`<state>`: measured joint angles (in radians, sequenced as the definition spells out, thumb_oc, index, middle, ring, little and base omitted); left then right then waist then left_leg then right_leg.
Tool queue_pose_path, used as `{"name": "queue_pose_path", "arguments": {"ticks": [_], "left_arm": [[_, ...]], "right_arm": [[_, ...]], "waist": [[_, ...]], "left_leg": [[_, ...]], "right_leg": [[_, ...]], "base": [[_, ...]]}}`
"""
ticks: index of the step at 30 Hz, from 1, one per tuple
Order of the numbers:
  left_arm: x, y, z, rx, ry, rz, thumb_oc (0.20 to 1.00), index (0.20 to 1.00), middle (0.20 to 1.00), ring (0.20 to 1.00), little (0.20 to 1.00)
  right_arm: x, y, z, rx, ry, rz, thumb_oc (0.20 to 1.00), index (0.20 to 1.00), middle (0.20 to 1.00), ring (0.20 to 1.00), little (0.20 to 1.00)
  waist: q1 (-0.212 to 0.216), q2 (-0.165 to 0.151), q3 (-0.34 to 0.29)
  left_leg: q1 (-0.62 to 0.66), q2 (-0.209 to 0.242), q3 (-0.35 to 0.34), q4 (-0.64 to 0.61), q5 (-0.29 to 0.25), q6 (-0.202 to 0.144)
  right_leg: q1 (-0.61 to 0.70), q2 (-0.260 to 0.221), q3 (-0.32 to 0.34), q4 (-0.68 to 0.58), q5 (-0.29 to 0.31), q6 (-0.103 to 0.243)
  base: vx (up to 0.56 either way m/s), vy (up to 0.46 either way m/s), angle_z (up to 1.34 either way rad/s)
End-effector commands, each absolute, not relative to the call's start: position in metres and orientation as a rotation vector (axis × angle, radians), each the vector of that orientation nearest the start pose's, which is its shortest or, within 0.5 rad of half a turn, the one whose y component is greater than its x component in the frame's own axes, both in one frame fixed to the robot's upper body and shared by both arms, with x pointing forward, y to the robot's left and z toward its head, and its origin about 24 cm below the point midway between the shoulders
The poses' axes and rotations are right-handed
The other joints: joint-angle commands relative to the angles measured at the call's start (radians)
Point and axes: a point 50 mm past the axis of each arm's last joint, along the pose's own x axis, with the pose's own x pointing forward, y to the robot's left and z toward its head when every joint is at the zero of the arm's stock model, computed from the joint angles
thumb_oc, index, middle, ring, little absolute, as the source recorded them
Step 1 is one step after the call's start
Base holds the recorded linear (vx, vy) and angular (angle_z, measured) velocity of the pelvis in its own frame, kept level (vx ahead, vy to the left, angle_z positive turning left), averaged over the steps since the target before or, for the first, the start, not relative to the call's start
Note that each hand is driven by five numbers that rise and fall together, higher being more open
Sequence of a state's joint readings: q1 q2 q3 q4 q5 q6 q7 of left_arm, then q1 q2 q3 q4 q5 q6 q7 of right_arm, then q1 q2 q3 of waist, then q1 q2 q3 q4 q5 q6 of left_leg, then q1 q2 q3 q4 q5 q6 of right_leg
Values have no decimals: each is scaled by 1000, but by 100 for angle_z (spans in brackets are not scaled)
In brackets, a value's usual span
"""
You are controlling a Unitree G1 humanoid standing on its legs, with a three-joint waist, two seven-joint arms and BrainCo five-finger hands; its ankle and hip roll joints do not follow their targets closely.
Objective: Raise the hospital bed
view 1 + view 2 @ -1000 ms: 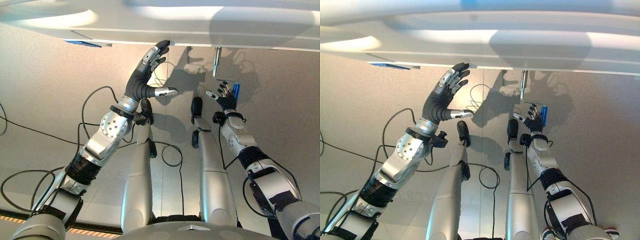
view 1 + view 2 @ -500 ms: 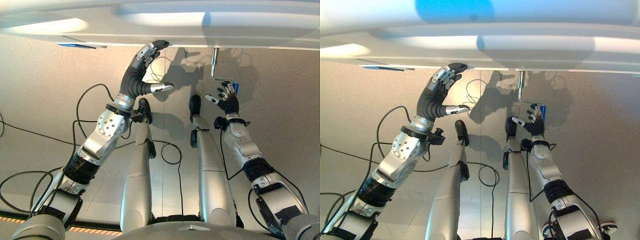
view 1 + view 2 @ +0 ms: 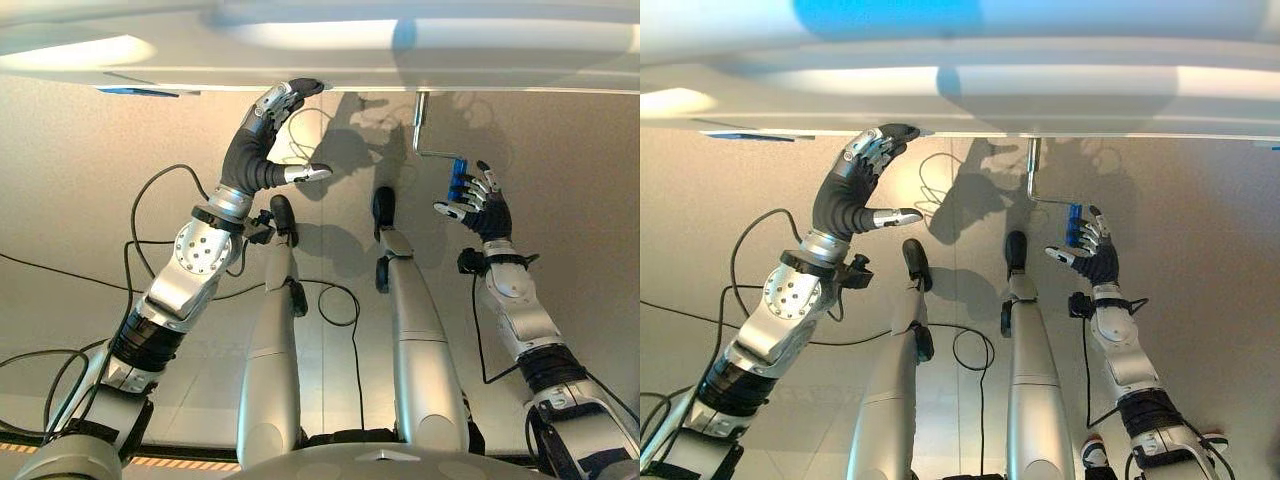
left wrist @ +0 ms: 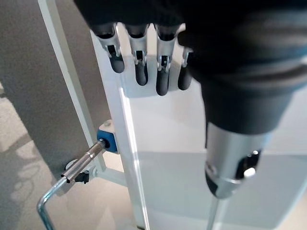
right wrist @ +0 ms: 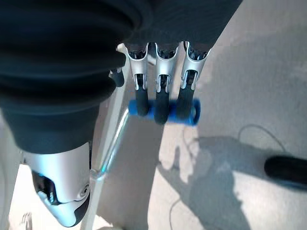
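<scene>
Swung outward to the robot's right since a second ago, the right hand (image 3: pixel 484 205) now has its straight fingers (image 5: pixel 162 103) laid across the blue grip (image 5: pixel 192 112) of the bed's crank handle (image 3: pixel 432 153), thumb held apart, nothing clasped. That bent metal crank hangs from the underside edge of the hospital bed (image 3: pixel 320 50), its shaft running up to the pale frame, and its grip has stayed about where it was. Left hand (image 3: pixel 262 125) is raised, straight fingers (image 4: pixel 139 67) pressed flat against the bed's white lower edge, thumb jutting sideways, well apart from the crank. Beige floor (image 3: pixel 80 200) lies beneath.
</scene>
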<state>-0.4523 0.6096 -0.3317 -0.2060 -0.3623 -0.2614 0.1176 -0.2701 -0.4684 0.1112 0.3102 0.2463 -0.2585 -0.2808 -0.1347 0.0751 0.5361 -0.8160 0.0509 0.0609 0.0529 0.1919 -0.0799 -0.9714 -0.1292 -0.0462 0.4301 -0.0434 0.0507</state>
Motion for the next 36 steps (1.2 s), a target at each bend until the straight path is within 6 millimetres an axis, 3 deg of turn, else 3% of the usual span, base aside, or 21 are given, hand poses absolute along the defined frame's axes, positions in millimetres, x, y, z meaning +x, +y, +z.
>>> {"name": "queue_pose_path", "arguments": {"ticks": [1, 9, 16, 24, 28, 36], "left_arm": [[257, 130, 233, 204, -908, -422, 1000, 1000, 1000, 1000, 1000], [254, 132, 233, 203, -922, -402, 1000, 1000, 1000, 1000, 1000], [254, 129, 235, 190, -929, -410, 1000, 1000, 1000, 1000, 1000], [253, 118, 240, 130, -932, -479, 1000, 1000, 1000, 1000, 1000], [253, 108, 240, 76, -930, -508, 1000, 1000, 1000, 1000, 1000], [252, 98, 243, 30, -935, -552, 1000, 1000, 1000, 1000, 1000]], "right_arm": [[292, -239, 94, -199, -303, -277, 1000, 1000, 1000, 1000, 1000], [281, -252, 93, -210, -324, -396, 1000, 1000, 1000, 1000, 1000], [287, -258, 91, -176, -305, -482, 1000, 1000, 1000, 1000, 1000], [311, -239, 77, -82, -185, -389, 1000, 1000, 1000, 1000, 1000], [326, -232, 75, -65, -151, -393, 1000, 1000, 1000, 1000, 1000], [348, -213, 68, -147, -32, -242, 1000, 1000, 1000, 1000, 1000]], "waist": [[-5, -33, -16], [-13, -31, -16], [-8, -25, -16], [12, -32, -16], [30, -17, -16], [50, -7, -16]], "left_leg": [[-3, -28, 36, 146, -130, 15], [-1, -30, 39, 140, -133, 18], [0, -31, 37, 138, -136, 19], [-6, -31, 35, 143, -131, 17], [-8, -33, 28, 144, -132, 18], [-3, -33, 34, 145, -135, 19]], "right_leg": [[94, -2, 14, -250, 162, 115], [92, -1, 16, -250, 161, 117], [91, 0, 20, -251, 161, 118], [91, 2, 18, -252, 164, 113], [92, 0, 10, -251, 165, 113], [93, 3, 16, -256, 169, 111]], "base": [[0, 0, 0], [2, 1, -2], [0, -5, 0], [-3, -16, 0], [0, 0, 0], [0, 0, 0]]}}
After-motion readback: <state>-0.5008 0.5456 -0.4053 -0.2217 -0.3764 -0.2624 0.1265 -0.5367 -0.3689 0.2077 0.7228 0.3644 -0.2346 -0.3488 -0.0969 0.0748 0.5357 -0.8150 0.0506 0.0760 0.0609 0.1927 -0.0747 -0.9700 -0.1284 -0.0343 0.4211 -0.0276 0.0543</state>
